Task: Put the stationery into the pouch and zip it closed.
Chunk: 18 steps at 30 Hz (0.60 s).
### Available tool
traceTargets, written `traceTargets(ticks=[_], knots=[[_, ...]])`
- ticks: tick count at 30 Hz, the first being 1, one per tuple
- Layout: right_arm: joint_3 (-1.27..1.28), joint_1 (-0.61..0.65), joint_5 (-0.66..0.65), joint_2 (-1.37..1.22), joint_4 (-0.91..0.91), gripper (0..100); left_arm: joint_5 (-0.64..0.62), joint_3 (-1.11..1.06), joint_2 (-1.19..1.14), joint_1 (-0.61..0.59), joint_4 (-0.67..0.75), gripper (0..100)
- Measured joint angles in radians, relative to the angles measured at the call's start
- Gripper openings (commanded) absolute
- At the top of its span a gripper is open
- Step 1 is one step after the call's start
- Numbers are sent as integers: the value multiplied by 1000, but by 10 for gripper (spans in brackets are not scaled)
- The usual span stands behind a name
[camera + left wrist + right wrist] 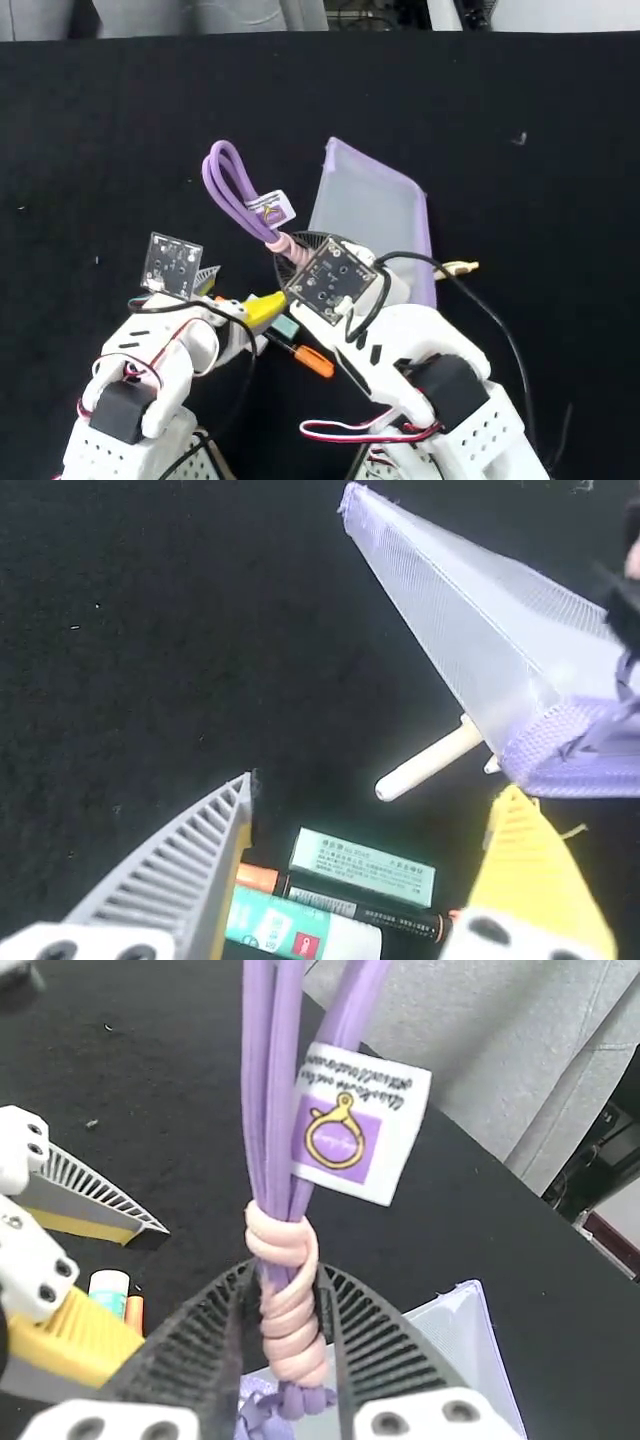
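Right gripper (285, 1290) was clamped tight on pink coil (288, 1310) of strap, holding pouch (370, 215) tilted up off table (120, 120). Left gripper (378, 788) hung wide open, empty, above stationery (362, 866) just beside pouch. Risk: coil could slip through fingers, pouch sag, items miss mouth.

Pouch (370, 215) is showing translucent lilac mesh; strap (262, 1080) is reading purple, its coil (287, 1300) pale pink. Tag (355, 1135) is carrying a purple square on white. Pen (430, 760) is looking cream. Table (120, 130) is appearing black.
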State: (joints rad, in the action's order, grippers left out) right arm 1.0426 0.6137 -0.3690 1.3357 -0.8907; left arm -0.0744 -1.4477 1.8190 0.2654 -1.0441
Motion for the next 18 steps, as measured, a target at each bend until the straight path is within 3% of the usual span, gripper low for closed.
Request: traceTargets(ticks=[18], knots=[[0,0,0,0,0,15,-6,71,8,15,8,375]])
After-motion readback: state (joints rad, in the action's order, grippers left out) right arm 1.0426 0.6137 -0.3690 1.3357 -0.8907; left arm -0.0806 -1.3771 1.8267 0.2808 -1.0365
